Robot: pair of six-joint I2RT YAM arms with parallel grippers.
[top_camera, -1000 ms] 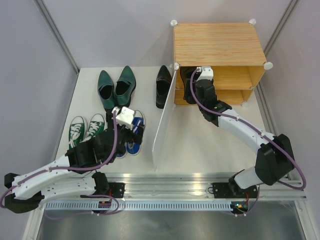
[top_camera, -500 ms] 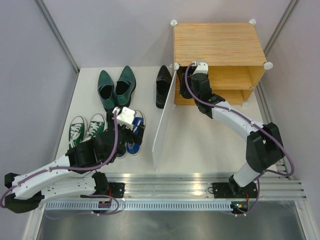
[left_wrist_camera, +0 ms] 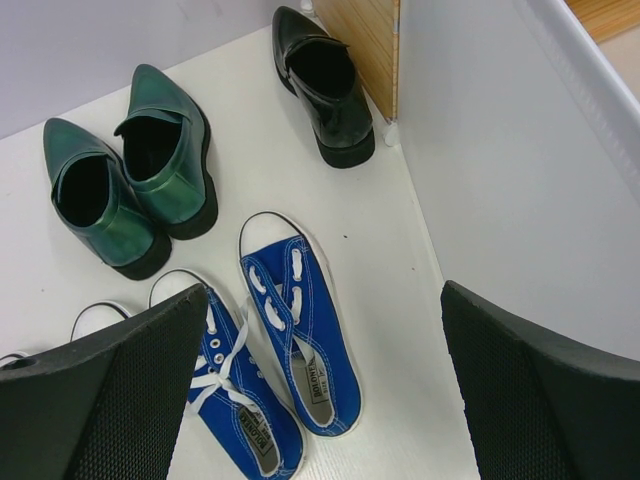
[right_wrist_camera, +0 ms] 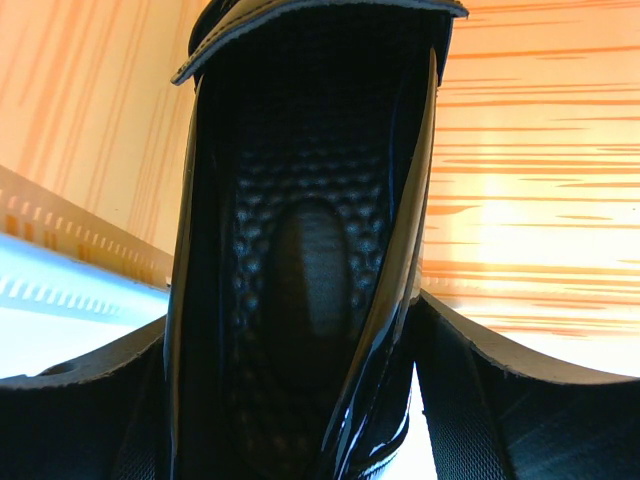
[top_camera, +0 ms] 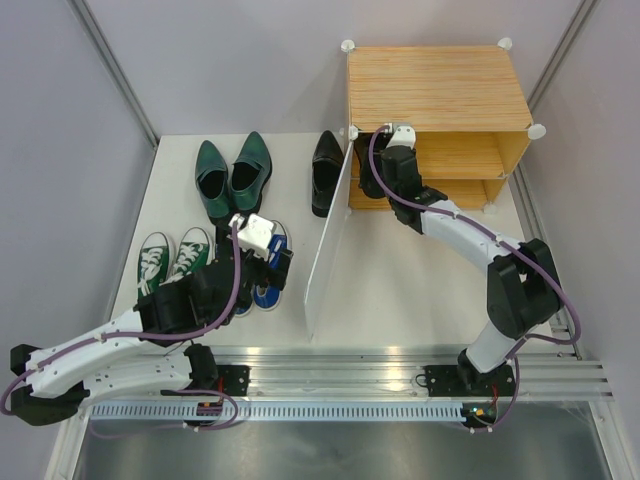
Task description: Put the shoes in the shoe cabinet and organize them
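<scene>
My right gripper (top_camera: 382,172) is shut on a black dress shoe (top_camera: 366,182) at the left end of the wood-grain shoe cabinet (top_camera: 436,86). In the right wrist view that shoe (right_wrist_camera: 300,250) fills the space between my fingers, with a wooden shelf behind it. The other black shoe (top_camera: 326,172) lies on the table left of the open door panel (top_camera: 328,240). My left gripper (top_camera: 272,262) is open and hovers over the blue sneakers (left_wrist_camera: 300,335). The dark green pointed shoes (top_camera: 232,176) and the green white-toed sneakers (top_camera: 172,258) lie further left.
The translucent door (left_wrist_camera: 500,170) stands open between the two arms, close to my left gripper's right finger (left_wrist_camera: 550,400). Grey walls close in the table (top_camera: 400,270) on the left, back and right. A metal rail runs along the near edge.
My right arm has carried the black shoe left and further back, toward the cabinet's left end. My left gripper has stayed over the blue sneakers.
</scene>
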